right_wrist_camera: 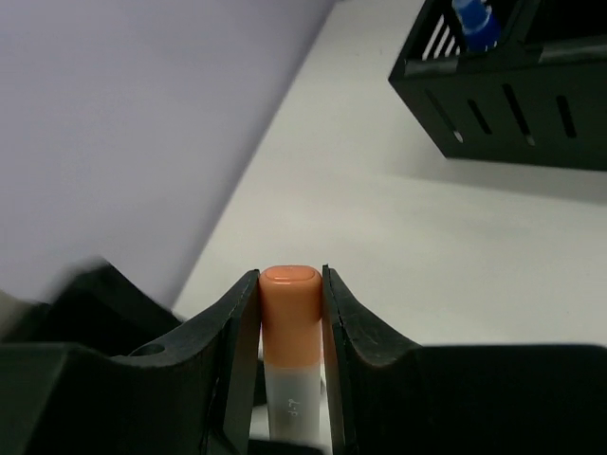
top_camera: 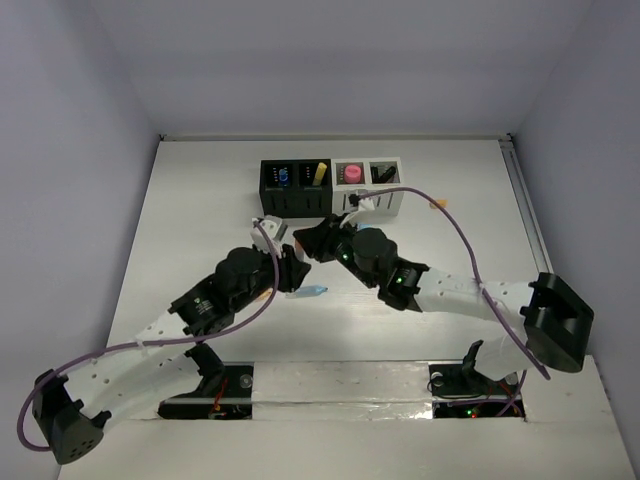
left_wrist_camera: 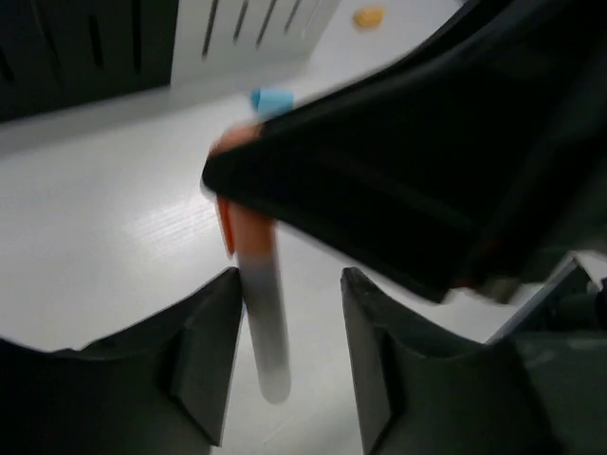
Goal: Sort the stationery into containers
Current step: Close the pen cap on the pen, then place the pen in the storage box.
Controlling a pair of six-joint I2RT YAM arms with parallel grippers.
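The containers stand in a row at the back: two black (top_camera: 285, 185) and two white (top_camera: 372, 183), with pens, a yellow piece and a pink piece inside. My right gripper (right_wrist_camera: 291, 277) is shut on the orange cap of a grey-barrelled highlighter (right_wrist_camera: 290, 313). In the top view it (top_camera: 308, 241) is just in front of the black containers. My left gripper (left_wrist_camera: 289, 284) is open. The highlighter's grey barrel (left_wrist_camera: 264, 322) hangs between its fingers, close to the left finger (left_wrist_camera: 204, 360). The left gripper (top_camera: 292, 268) meets the right one mid-table.
A light blue piece (top_camera: 313, 292) lies on the table by the left gripper; a blue piece also shows in the left wrist view (left_wrist_camera: 273, 99). A small orange bit (top_camera: 437, 205) lies right of the white containers. A blue pen (right_wrist_camera: 474, 21) stands in a black container (right_wrist_camera: 512, 95).
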